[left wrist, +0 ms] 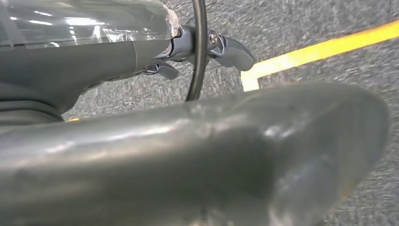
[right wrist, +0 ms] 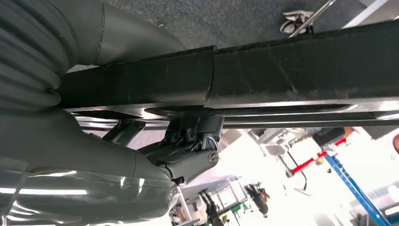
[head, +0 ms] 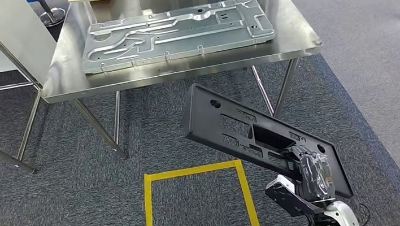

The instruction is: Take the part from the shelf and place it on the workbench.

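Steel workbench (head: 292, 45) stood ahead, metal plate (head: 177, 33) on it; right hand (head: 314, 175) gripped black part (head: 233, 129); you needed level approach.

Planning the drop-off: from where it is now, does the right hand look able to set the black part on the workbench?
Probably not yet. The right hand holds the black part low over the carpet, short of the workbench edge, and a grey metal panel covers much of the top.

A stamped metal panel (head: 176, 33) is taking up most of the steel workbench (head: 292, 45), leaving bare steel behind it and along the near, left and right edges.
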You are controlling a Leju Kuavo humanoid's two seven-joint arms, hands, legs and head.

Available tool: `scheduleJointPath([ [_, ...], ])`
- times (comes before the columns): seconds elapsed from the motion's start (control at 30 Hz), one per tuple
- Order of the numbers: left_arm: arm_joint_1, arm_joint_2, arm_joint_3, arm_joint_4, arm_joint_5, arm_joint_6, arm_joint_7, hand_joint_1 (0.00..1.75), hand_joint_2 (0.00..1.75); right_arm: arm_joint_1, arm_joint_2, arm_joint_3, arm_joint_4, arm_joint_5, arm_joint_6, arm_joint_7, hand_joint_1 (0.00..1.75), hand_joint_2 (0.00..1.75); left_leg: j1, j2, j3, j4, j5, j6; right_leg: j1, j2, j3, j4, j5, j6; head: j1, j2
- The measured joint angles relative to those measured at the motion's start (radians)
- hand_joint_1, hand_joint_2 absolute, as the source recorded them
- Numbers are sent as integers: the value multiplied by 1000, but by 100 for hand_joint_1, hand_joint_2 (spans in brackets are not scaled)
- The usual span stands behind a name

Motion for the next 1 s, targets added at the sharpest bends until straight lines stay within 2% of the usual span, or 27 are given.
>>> scheduleJointPath([
  [0.03,3,0,0,0,0,0,1,0,0,1,0,4,4,-1,0,0,175,175,-2,0,-14,-5,13,4,4,0,10,0,-8,-2,0,0],
  [0.07,6,0,0,0,0,0,2,0,0,1,0,8,9,-2,-1,1,175,175,-5,0,-13,-42,46,12,8,1,21,0,-16,-2,0,0],
  [0.13,7,2,0,0,1,0,4,0,0,2,0,14,17,-2,-1,1,175,175,-16,2,14,-159,136,35,14,1,45,-2,-32,-2,0,0],
  [0.17,7,4,1,0,1,0,6,0,0,1,0,17,21,-2,-1,1,175,175,-23,4,24,-203,154,46,14,1,54,-4,-39,1,0,0],
  [0.2,6,6,1,0,1,0,7,0,0,1,0,19,25,0,0,3,175,175,-29,4,32,-230,163,55,13,1,60,-7,-45,6,0,0],
  [0.23,6,8,1,0,1,0,8,0,0,1,-1,21,29,4,0,5,175,175,-34,4,36,-241,159,62,12,2,66,-4,-46,13,0,0],
  [0.27,6,8,2,0,1,0,9,0,0,0,-1,23,33,9,2,8,175,175,-35,2,44,-252,156,67,11,2,72,-2,-44,19,-1,0],
  [0.33,8,8,2,0,1,0,10,0,0,-5,-1,26,40,20,8,16,175,175,-31,-1,70,-273,170,74,10,4,77,20,-46,28,-1,0],
  [0.37,7,8,2,0,0,-1,11,0,0,-11,0,27,42,24,13,21,175,175,-28,-1,83,-281,171,76,9,6,67,44,-55,31,0,0],
  [0.4,4,8,2,0,-2,-2,11,0,0,-19,0,28,45,29,21,27,175,175,-26,-1,92,-286,172,77,6,9,41,87,-73,35,0,0],
  [0.47,-1,9,2,0,-7,-4,11,0,0,-35,2,29,52,40,40,41,175,175,-25,-2,99,-289,166,79,0,13,-38,199,-122,45,0,0],
  [0.5,-2,9,2,0,-11,-5,11,0,0,-42,2,30,58,46,49,50,175,175,-24,-4,103,-288,161,79,-3,13,-78,242,-139,51,0,0],
  [0.53,-2,9,2,0,-15,-6,11,0,0,-50,2,30,65,52,60,59,175,175,-22,-7,109,-288,154,76,-7,14,-104,255,-136,59,0,0],
  [0.57,0,9,2,0,-18,-8,12,0,0,-64,2,31,76,59,73,69,175,175,-19,-9,119,-287,146,71,-12,14,-113,234,-110,64,0,0],
  [0.63,2,9,2,0,-29,-14,14,0,0,-114,2,35,107,72,105,91,175,175,-14,-12,138,-283,126,58,-20,14,-95,116,-6,71,0,0],
  [0.7,-3,9,1,0,-39,-18,18,0,0,-175,2,40,146,84,134,113,175,175,-12,-12,145,-276,109,44,-19,15,-80,28,47,64,0,0],
  [0.73,-6,8,1,0,-43,-18,19,0,0,-200,2,43,164,89,144,121,175,175,-12,-12,146,-273,106,36,-17,15,-79,15,53,56,0,0],
  [0.77,-9,8,1,0,-47,-18,20,0,0,-223,2,47,181,92,153,129,175,175,-13,-13,149,-271,105,30,-13,16,-78,13,45,46,0,0],
  [0.83,-10,9,0,0,-53,-18,22,0,0,-268,0,60,211,101,165,141,175,175,-11,-12,147,-252,104,19,-15,16,-64,7,49,29,0,0],
  [0.87,-11,9,0,0,-55,-19,22,0,0,-293,-3,67,227,108,173,147,175,175,-10,-10,132,-220,102,16,-17,16,-53,3,46,22,0,0],
  [0.9,-13,9,0,0,-58,-20,23,0,0,-322,-7,76,244,119,185,154,175,175,-9,-8,102,-170,94,13,-18,15,-43,-1,43,16,0,0],
  [0.97,-16,9,-1,0,-68,-25,27,0,0,-391,-19,105,298,144,216,171,175,175,-7,-5,16,-44,55,8,-16,14,-27,-5,32,9,0,0],
  [1.0,-17,9,-1,0,-73,-27,29,0,0,-428,-25,128,334,154,230,179,175,175,-6,-5,-24,0,34,6,-16,14,-20,-6,25,8,0,0],
])
